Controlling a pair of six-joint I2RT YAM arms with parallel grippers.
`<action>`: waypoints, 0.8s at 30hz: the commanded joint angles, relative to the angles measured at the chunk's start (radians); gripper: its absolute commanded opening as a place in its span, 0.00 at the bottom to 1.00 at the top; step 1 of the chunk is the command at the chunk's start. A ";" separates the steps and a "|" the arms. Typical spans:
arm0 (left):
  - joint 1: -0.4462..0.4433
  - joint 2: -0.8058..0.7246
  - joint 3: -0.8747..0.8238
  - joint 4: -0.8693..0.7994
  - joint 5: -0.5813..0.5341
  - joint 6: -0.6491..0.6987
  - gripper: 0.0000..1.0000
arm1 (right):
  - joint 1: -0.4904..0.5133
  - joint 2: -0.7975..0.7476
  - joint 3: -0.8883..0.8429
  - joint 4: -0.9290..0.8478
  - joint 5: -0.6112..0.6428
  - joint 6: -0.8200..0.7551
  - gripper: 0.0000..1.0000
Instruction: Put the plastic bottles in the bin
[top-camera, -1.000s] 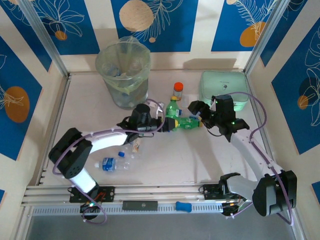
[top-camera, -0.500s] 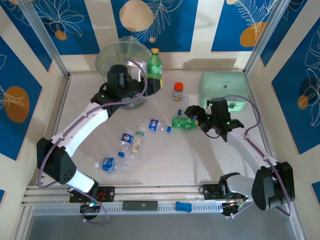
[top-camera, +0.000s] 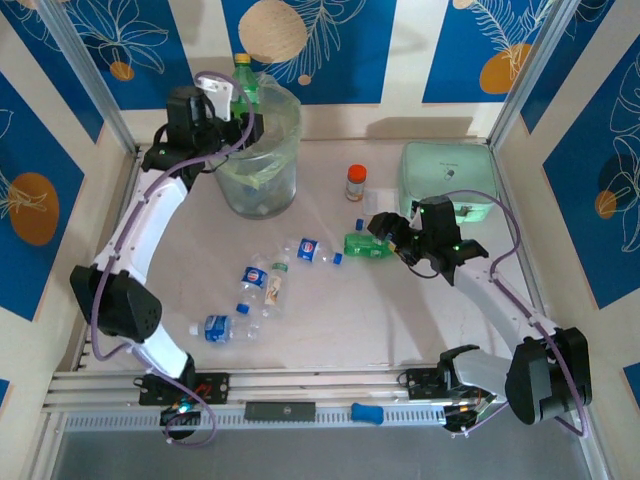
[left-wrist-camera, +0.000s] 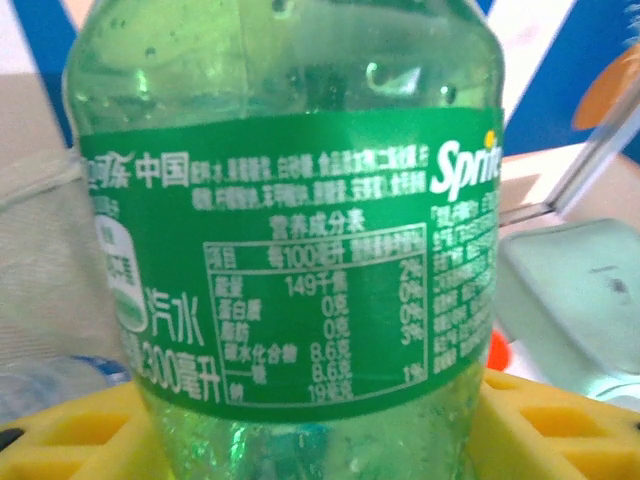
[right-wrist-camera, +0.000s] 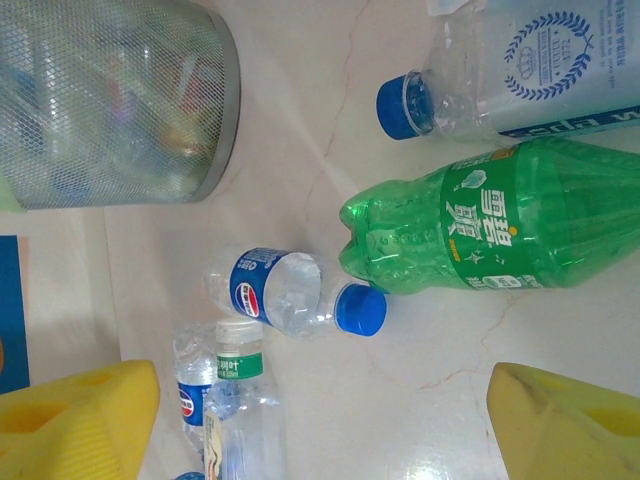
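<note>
My left gripper (top-camera: 233, 100) is shut on a green see-through bottle (top-camera: 243, 78), held upright over the far-left rim of the pale-green bin (top-camera: 265, 175). In the left wrist view the bottle's green label (left-wrist-camera: 300, 280) sits between my yellow fingers (left-wrist-camera: 560, 430). My right gripper (top-camera: 385, 236) hovers open just right of a green bottle (top-camera: 366, 245) lying on its side. In the right wrist view that bottle (right-wrist-camera: 490, 235) is beyond the open gripper (right-wrist-camera: 325, 420), with a blue-capped clear bottle (right-wrist-camera: 290, 295) beside it. More clear bottles (top-camera: 262, 282) lie mid-table.
A short orange-capped jar (top-camera: 355, 182) stands right of the bin. A mint-green case (top-camera: 447, 172) sits at the back right, close behind my right arm. One clear bottle (top-camera: 215, 327) lies near the front left. The bin's wall (right-wrist-camera: 110, 100) is at the upper left.
My left arm has carried the green bottle from the table's middle up and back-left to above the bin's rim. The right gripper has stayed by the lying green bottle.
</note>
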 joint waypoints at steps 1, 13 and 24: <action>0.023 0.063 0.122 -0.143 -0.051 0.087 0.62 | 0.003 -0.028 -0.001 -0.025 0.010 -0.023 0.86; 0.028 0.284 0.412 -0.472 -0.187 0.260 0.64 | 0.000 -0.044 0.001 -0.045 0.025 -0.034 0.86; 0.028 0.291 0.416 -0.458 -0.202 0.258 1.00 | 0.011 -0.042 0.009 -0.049 0.024 -0.033 0.86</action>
